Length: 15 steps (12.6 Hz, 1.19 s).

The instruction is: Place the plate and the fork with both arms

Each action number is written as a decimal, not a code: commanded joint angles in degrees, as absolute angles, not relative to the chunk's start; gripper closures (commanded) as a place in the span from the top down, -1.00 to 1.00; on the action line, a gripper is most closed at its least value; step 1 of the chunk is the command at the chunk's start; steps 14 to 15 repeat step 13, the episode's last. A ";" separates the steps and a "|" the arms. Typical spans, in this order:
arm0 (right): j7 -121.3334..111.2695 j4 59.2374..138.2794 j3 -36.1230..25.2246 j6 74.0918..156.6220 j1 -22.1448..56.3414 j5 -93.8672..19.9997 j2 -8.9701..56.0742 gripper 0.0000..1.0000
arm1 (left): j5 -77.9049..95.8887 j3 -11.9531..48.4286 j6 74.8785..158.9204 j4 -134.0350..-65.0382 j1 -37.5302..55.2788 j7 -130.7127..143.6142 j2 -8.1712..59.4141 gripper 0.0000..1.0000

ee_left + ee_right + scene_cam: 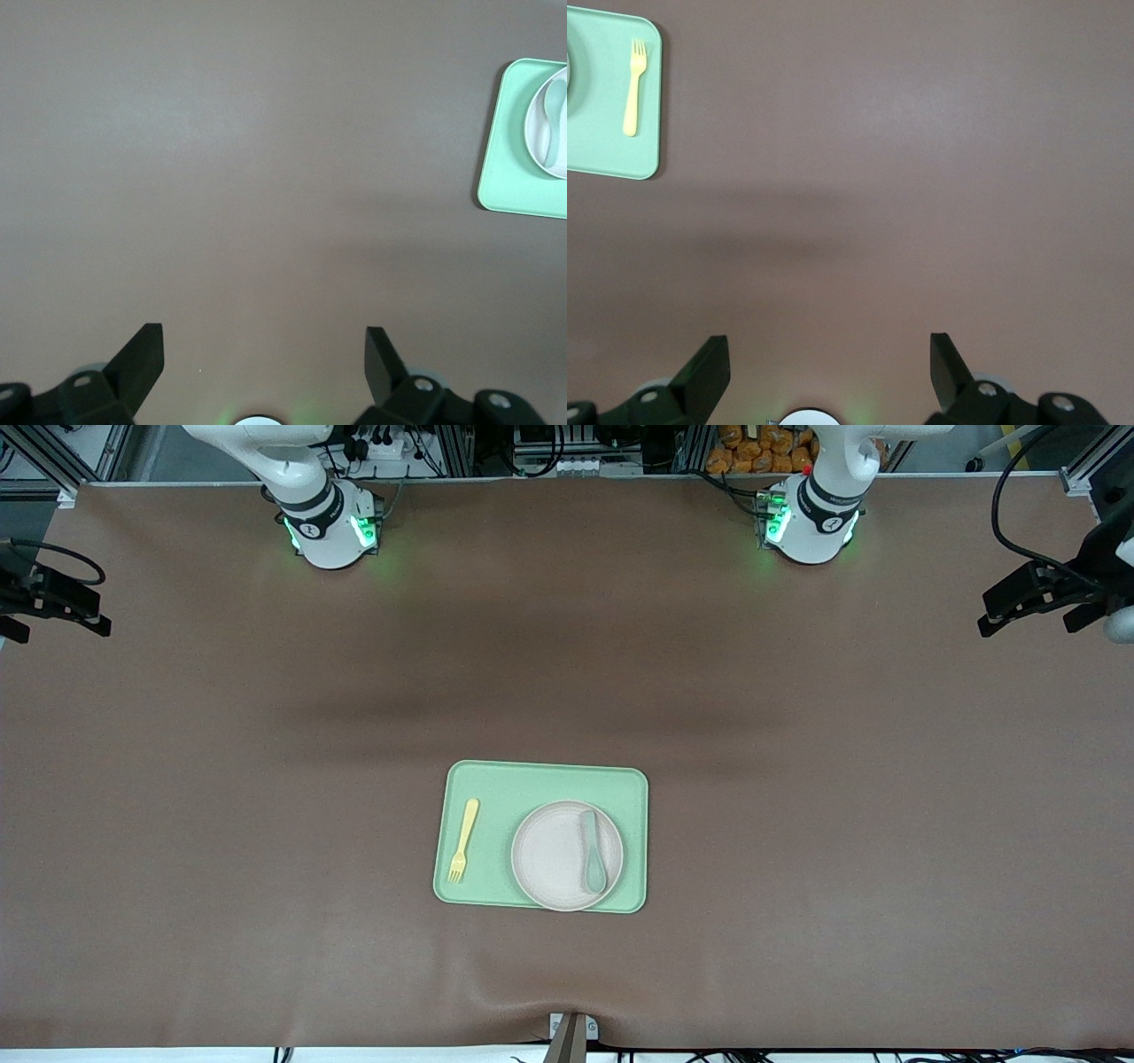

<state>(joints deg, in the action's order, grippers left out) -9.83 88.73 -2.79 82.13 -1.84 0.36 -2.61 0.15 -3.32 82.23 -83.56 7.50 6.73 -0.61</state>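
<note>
Plate (556, 859): round, off-white, shallow, lying on the green tray (532, 782) at the end toward the left arm, a grey-green spoon (591, 852) resting in it; probably light, stiff and smooth, so best taken at the raised rim, kept level lest the spoon slide. Fork (463, 839): small, pale yellow, flat on the same tray beside the plate, toward the right arm's end, tines toward the front camera; likely very light, thin and hard to pinch, best gripped across mid-handle. Left gripper (264, 354) and right gripper (829, 359): both with fingers apart, empty, hanging over bare brown table (797, 779) well apart from the tray.
</note>
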 commanded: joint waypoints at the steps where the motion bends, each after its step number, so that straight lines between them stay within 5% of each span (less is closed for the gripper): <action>1: -10.46 89.21 -1.85 80.34 -2.20 1.41 -5.00 1.00 | -2.28 -1.86 81.74 -84.55 7.56 6.68 -2.02 1.00; 15: -2.29 89.83 -2.29 82.18 -5.54 -3.25 -6.50 1.00 | -1.76 -2.72 81.74 -83.58 5.71 5.97 -1.32 1.00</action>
